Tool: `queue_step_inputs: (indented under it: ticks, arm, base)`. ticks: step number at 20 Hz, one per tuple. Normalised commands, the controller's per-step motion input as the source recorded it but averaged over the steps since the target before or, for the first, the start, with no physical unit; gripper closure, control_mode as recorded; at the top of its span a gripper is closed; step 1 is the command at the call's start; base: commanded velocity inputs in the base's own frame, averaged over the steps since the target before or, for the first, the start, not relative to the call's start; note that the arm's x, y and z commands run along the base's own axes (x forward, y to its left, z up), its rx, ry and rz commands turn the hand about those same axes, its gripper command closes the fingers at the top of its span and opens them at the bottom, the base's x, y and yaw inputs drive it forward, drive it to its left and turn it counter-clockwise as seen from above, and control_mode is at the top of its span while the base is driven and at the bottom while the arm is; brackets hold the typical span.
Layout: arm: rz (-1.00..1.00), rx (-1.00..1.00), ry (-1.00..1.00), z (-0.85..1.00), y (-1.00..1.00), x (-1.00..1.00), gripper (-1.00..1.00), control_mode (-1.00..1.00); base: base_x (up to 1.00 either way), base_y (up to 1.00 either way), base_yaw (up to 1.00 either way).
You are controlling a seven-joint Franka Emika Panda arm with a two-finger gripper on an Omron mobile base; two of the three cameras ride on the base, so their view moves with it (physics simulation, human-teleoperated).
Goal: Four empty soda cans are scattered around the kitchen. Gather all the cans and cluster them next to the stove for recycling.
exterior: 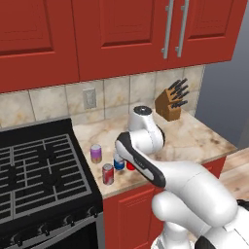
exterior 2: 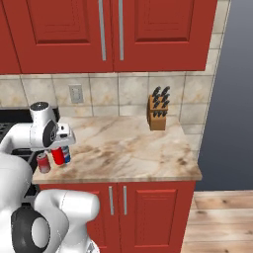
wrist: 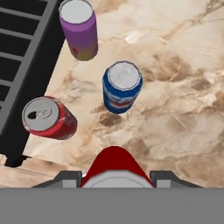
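Observation:
Beside the stove (wrist: 22, 43) three soda cans stand on the marble counter: a purple one (wrist: 79, 29), a blue one (wrist: 122, 87) and a dark red one (wrist: 48, 118). My gripper (wrist: 116, 177) is shut on the bright red can (wrist: 113, 168), just in front of the blue can. In the left base view the stove (exterior: 39, 170) is at the left, with the purple (exterior: 96, 153), blue (exterior: 118, 162) and dark red (exterior: 108, 174) cans along its right side; my arm partly hides the bright red can (exterior: 130, 165). From the right, the gripper (exterior 2: 59, 147) holds the bright red can (exterior 2: 58, 157) upright a little above the counter.
A wooden knife block (exterior: 170, 102) stands at the back right of the counter (exterior: 194, 136). Red wall cabinets hang overhead, and a wall outlet (exterior: 89, 98) is behind the cans. The counter ends at its right edge, with wood floor beyond.

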Motion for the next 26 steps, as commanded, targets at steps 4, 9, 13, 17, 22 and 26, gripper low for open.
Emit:
queue_step_inputs:
  ticks: [4, 9, 13, 17, 22, 26]
  arm:
    - [0.00, 0.00, 0.00, -0.01, 0.00, 0.00, 1.00, -1.00]
    - [0.00, 0.00, 0.00, -0.14, 0.00, -0.02, 1.00, -1.00]
    - [0.00, 0.00, 0.00, -0.24, 0.00, 0.00, 1.00, -1.00]
    - [0.00, 0.00, 0.00, -0.18, 0.00, 0.00, 1.00, -1.00]
    - [0.00, 0.00, 0.00, -0.21, 0.00, 0.00, 1.00, -1.00]
    - [0.00, 0.00, -0.01, -0.17, 0.00, 0.00, 1.00, -1.00]
  base:
    - [0.00, 0.00, 0.00]
    - [0.00, 0.00, 0.00]
    - [0.00, 0.00, 0.00]
    - [0.00, 0.00, 0.00]
    - [0.00, 0.00, 0.00]
    - [0.00, 0.00, 0.00]
